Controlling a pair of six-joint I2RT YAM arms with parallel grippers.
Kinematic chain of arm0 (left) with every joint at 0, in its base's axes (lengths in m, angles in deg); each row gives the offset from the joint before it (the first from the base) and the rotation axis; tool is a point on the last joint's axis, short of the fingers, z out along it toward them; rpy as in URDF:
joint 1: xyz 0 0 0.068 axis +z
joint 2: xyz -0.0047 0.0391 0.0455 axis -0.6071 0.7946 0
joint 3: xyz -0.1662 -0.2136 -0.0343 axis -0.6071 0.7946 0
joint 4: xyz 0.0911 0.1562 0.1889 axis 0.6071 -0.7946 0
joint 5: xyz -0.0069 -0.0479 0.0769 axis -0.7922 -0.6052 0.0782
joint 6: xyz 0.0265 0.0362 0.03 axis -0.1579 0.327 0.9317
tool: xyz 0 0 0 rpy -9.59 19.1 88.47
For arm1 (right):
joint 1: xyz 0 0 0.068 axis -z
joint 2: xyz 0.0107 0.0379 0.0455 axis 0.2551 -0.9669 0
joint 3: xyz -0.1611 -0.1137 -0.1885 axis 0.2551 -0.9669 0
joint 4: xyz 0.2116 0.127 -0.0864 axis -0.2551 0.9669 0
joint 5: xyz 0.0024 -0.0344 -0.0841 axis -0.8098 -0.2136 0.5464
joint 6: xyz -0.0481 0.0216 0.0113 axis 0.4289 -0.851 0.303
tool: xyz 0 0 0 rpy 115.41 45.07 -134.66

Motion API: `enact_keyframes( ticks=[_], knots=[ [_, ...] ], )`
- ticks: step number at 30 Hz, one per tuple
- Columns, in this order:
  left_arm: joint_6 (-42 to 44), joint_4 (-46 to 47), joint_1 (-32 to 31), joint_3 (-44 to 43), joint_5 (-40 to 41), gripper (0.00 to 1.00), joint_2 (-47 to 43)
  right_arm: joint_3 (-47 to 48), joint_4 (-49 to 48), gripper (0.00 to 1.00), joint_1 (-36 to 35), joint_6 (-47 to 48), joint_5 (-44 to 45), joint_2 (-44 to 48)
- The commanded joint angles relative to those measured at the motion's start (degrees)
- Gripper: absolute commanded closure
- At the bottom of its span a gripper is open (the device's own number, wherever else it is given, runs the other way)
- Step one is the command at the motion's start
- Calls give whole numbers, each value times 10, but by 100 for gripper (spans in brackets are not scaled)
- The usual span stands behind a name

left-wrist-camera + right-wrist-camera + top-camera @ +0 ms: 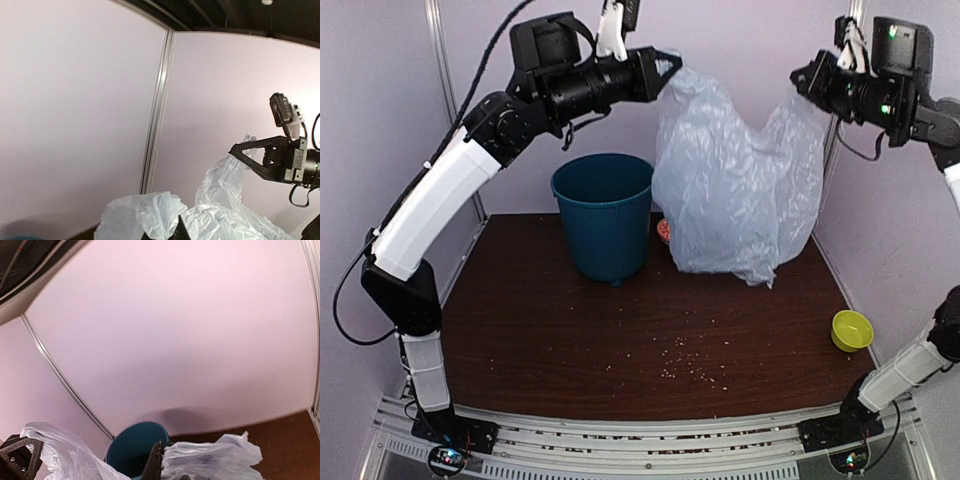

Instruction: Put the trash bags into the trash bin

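While it hangs between two raised arms, the trash bag [735, 190] presents as a thin, translucent grey-blue film, heavily crinkled, spread just right of the trash bin [604, 215] and outside it. Its top edge runs left to right, sagging mid-span, with the body drooping toward the table [570, 330]; contact there cannot be confirmed. The left gripper [672, 68] is pinched closed on the upper left corner and the right gripper [802, 78] on the upper right.

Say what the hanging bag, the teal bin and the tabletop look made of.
Bag: thin plastic film, translucent grey-blue, crinkled and glossy. Bin: apparently moulded plastic, opaque teal, smooth with a rolled rim. Tabletop: dark brown wood-look surface, perhaps laminate; grain is too faint to tell.
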Motion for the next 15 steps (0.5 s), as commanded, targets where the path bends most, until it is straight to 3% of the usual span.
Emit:
enact_keyframes(
  ticks=[1,4,8,10,12,15],
  knots=[
    [46,122,-4,7,-60,100,-16,119,-46,100,1,115,-16,-1],
    [32,196,-5,204,-100,100,-111,-101,-104,100,0,116,-31,113],
    [53,61,-8,480,-135,100,-153,-526,-80,100,0,7,-22,268],
    [49,9,-28,644,-132,100,-162,-731,-42,100,0,-51,-78,309],
    [19,22,-60,761,-133,100,-198,-825,-16,100,-2,-111,-134,343],
    [-39,91,-86,841,-112,100,-282,-838,-24,100,-9,-153,-149,439]
  ],
)
